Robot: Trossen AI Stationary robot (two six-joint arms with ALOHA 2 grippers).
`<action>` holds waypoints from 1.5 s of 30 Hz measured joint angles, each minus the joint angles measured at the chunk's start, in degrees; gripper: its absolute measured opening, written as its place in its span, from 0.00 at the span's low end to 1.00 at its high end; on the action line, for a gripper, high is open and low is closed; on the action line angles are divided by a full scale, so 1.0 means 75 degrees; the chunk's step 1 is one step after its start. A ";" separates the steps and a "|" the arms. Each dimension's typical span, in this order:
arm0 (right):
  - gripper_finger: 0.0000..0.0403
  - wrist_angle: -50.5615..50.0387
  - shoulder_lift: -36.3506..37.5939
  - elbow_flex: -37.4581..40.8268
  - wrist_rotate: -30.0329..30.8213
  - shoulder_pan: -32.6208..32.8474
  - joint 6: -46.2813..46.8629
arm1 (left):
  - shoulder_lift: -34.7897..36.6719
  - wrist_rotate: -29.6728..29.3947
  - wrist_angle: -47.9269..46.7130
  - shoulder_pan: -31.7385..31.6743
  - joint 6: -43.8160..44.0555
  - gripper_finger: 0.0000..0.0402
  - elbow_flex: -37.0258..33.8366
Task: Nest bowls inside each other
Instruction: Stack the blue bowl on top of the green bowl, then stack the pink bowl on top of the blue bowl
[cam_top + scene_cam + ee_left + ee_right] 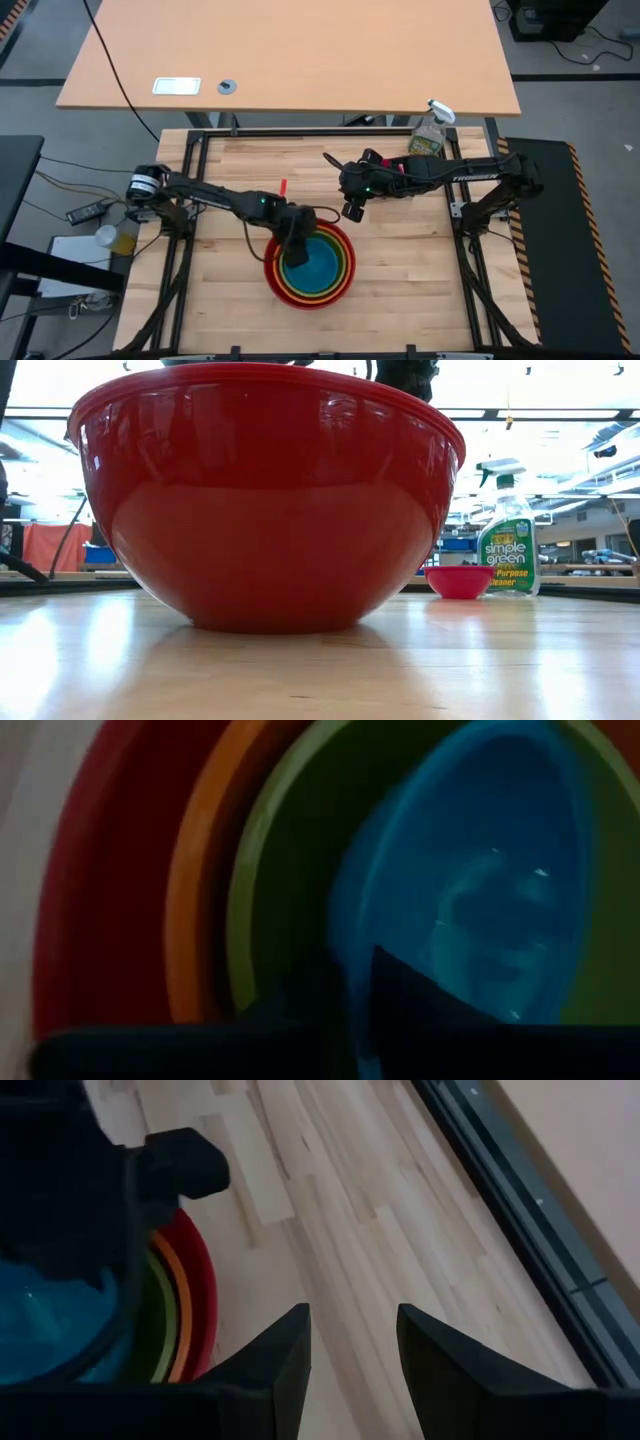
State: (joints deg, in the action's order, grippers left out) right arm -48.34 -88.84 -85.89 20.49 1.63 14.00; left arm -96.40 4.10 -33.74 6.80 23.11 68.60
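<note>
A red bowl (272,272) stands on the table with an orange bowl (349,268) and a lime green bowl (343,255) nested in it. The blue bowl (318,262) lies innermost. My left gripper (295,252) reaches down onto the blue bowl's left rim and is shut on it. The small pink bowl (458,580) stands alone on the table farther back, beside the spray bottle. My right gripper (352,210) hangs open and empty above the table, just beyond the stack's far right side. My left gripper has the blue bowl's rim (352,982) between its two fingers, one finger (425,1010) inside the bowl and the other outside. It comes from above, slanting down from the table's left. The bowl lies inside the green bowl (250,920).
A clear spray bottle (428,135) stands at the table's far right edge, behind my right arm. The wood is bare to the right of the stack (400,1230) and along the near edge. A second desk lies beyond the far edge.
</note>
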 joint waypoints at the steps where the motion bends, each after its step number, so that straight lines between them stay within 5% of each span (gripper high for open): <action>1: 0.39 -0.0015 0.0000 0.0000 0.0000 0.0000 0.0000 | 0.0007 0.0003 0.0024 0.0031 -0.0010 0.21 0.0000; 8: 0.39 -0.0047 0.0000 0.0000 0.0088 0.0000 0.0004 | 0.0389 -0.0001 -0.0055 0.0071 0.0007 0.50 0.0000; 12: 0.39 -0.0023 0.0003 0.0129 0.0068 -0.0035 0.0213 | 0.0924 -0.0454 -0.0270 0.0071 -0.0023 0.59 0.0006; 17: 0.39 -0.0040 0.0003 0.0806 -0.0365 -0.0161 0.0755 | 0.1760 -0.1903 -0.0665 0.0236 -0.0486 0.57 -0.0024; 22: 0.39 0.0009 0.0074 0.1600 -0.0580 -0.0256 0.1415 | 0.2841 -0.2041 -0.0304 0.0102 -0.0711 0.50 -0.0852; 33: 0.39 -0.0031 0.1859 0.3628 -0.0679 -0.1440 0.4041 | 0.5621 -0.2599 0.0899 -0.0545 0.2094 0.43 -0.3207; 41: 0.39 -0.0246 0.3316 0.5583 -0.0611 -0.2728 0.6537 | 0.6146 -0.3392 0.0957 -0.0544 0.2963 0.43 -0.3647; 45: 0.41 0.0654 0.3721 0.6538 -0.0680 -0.3034 0.6642 | 0.6087 -0.3389 0.0980 -0.0547 0.2966 0.43 -0.3652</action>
State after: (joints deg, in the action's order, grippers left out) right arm -43.44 -60.93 -36.85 15.39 -21.13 63.82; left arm -50.74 -21.32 -26.39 2.70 45.36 41.21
